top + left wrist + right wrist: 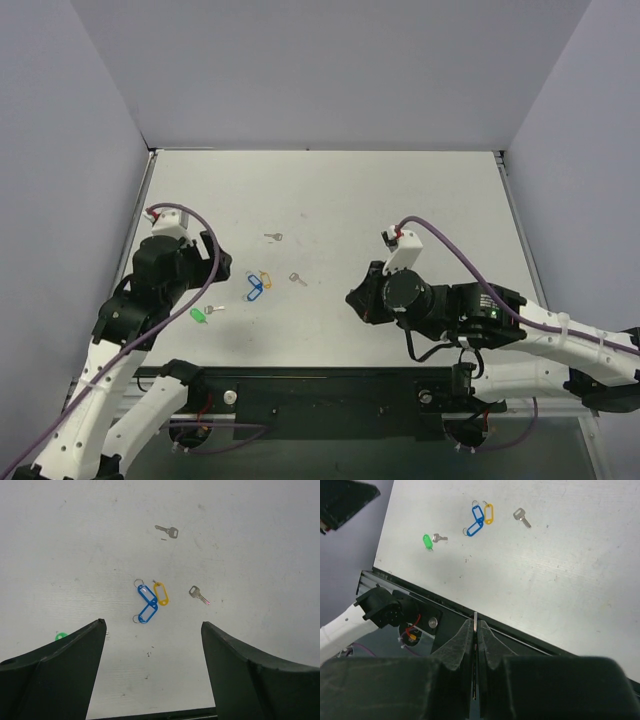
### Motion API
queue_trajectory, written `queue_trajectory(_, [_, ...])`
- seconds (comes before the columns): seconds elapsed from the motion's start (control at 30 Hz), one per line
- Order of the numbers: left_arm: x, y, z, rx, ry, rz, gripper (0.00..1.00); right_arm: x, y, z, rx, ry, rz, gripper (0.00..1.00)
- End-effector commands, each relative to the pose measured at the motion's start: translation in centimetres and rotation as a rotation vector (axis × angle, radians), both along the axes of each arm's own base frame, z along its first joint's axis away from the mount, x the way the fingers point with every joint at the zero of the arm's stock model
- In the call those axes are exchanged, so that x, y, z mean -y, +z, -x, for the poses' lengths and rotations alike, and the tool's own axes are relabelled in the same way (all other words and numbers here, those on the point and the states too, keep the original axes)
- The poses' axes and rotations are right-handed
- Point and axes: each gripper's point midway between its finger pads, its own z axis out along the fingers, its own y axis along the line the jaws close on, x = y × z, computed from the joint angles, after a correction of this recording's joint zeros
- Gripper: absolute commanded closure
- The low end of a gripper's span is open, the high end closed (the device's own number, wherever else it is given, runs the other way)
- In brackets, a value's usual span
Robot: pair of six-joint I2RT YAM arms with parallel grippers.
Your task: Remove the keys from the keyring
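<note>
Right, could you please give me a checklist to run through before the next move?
1. Left gripper open: ok.
2. Right gripper shut, away from the tags: ok.
3. Blue tags carry bare rings, no key: ok.
4. Far key and near key lie loose, apart from the tags: ok.
5. Small key by the green tag detached: cannot tell.
</note>
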Motion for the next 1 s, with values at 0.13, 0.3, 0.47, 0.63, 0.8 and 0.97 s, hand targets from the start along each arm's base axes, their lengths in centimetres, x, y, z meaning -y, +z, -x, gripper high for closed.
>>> queue_trajectory(0.13, [-0.8,0.1,2.5,0.132,-0.001,0.048,0.13,-1.9,1.5,-1.8,-0.025,0.088,0.09,1.0])
queue_trajectory(0.3, [-1.4,-0.1,2.6,0.165,0.013,0.031,0.13,-3.1,0.0,-3.7,-0.072,0.115,0.166,1.0])
queue_trajectory(0.47, [-1.7,-0.9,2.3,0.153,0.023,0.009,0.15,-3.5,-0.7,-5.4,-0.086,0.134,0.259,1.0])
queue_trajectory(0.63, [-1.2,-1.4,2.1,0.139,-0.009,-0.001,0.15,-5.1,-1.6,-7.3,-0.094,0.151,0.326,1.0])
queue_trajectory(0.8, [-1.0,-1.6,2.0,0.125,-0.018,-0.006,0.15,-6.6,-3.4,-9.7,-0.121,0.151,0.398,1.0])
queue_trajectory(0.97, [-1.5,-1.6,2.1,0.124,0.015,-0.01,0.15,-8.8,-4.2,-11.9,-0.126,0.154,0.417,1.0])
